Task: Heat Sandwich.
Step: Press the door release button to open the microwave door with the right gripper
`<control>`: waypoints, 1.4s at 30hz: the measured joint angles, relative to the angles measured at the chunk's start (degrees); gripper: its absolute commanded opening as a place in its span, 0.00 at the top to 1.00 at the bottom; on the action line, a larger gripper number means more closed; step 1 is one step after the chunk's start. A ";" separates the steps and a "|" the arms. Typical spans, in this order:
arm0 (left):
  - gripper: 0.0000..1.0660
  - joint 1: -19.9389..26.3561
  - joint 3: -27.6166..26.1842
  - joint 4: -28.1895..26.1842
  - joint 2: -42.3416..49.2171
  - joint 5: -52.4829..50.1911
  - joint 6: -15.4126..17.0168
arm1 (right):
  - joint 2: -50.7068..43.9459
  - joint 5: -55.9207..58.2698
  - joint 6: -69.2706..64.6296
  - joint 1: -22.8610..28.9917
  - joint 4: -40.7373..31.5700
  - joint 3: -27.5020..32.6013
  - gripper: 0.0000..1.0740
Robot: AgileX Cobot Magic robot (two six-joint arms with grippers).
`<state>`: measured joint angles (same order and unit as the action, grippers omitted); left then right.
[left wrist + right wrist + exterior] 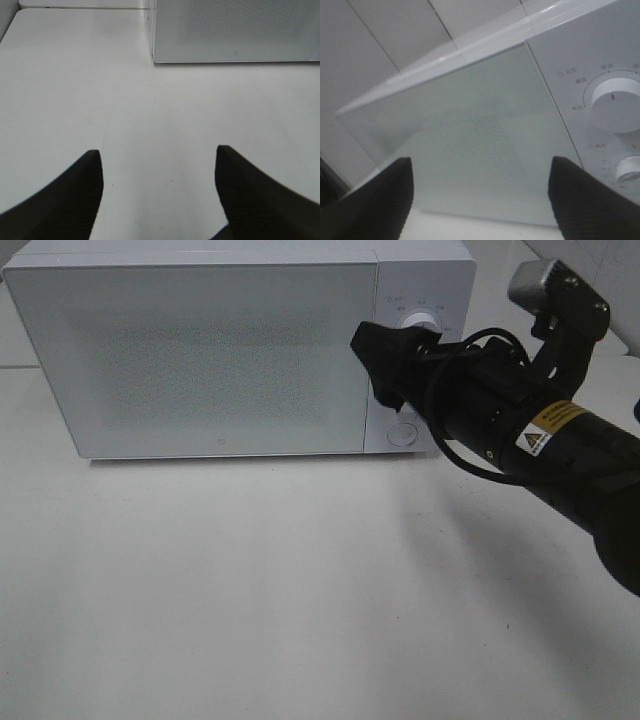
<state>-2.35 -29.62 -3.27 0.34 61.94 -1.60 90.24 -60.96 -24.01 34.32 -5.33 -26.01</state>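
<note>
The right gripper (374, 368) is held spread, grasping nothing, before the control panel (425, 280) of the closed microwave (200, 350); the left gripper (159, 165) is held spread, empty, above the table (60, 75).

White microwave (200, 350), door shut, two round knobs (615, 102), on white table (250, 590)

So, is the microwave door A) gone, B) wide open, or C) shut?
C: the microwave door lies flat and flush across the front with no gap, and the right hand is up by the knobs, not pulling the door.
</note>
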 measured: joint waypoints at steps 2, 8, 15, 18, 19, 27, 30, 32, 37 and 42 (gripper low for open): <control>0.42 0.00 0.00 0.00 0.00 0.00 0.00 | -2.86 9.00 11.52 -0.06 0.80 0.06 0.30; 0.42 0.00 0.00 0.00 0.00 0.00 0.00 | -7.62 31.74 28.19 -0.11 -0.57 -3.67 0.30; 0.42 0.00 0.00 0.00 0.00 0.00 0.00 | -8.19 59.42 34.49 -3.09 -2.12 -12.95 0.30; 0.42 0.00 0.00 0.00 0.00 0.00 0.00 | -8.19 70.65 34.55 -6.88 -2.12 -17.07 0.30; 0.42 0.00 0.00 0.00 0.00 0.00 0.00 | -8.19 73.63 34.43 -8.25 -2.06 -18.51 0.30; 0.42 0.00 0.00 0.00 0.00 0.00 0.00 | -8.19 98.32 30.94 -17.02 -0.34 -27.73 0.30; 0.42 0.00 0.00 0.00 0.00 0.00 0.00 | -8.25 105.14 29.51 -19.94 1.49 -30.14 0.30; 0.42 0.00 0.00 0.00 0.00 0.00 0.00 | -8.88 108.35 28.59 -22.06 2.69 -30.77 0.30; 0.42 0.00 0.00 0.00 0.00 0.00 0.00 | -12.55 114.82 27.39 -26.18 4.58 -31.05 0.30; 0.42 0.00 0.00 0.00 0.00 0.00 0.00 | -18.85 118.32 27.33 -27.85 5.33 -30.83 0.30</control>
<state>-2.35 -29.62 -3.27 0.34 61.94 -1.60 71.39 57.35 3.32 6.47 0.00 -56.84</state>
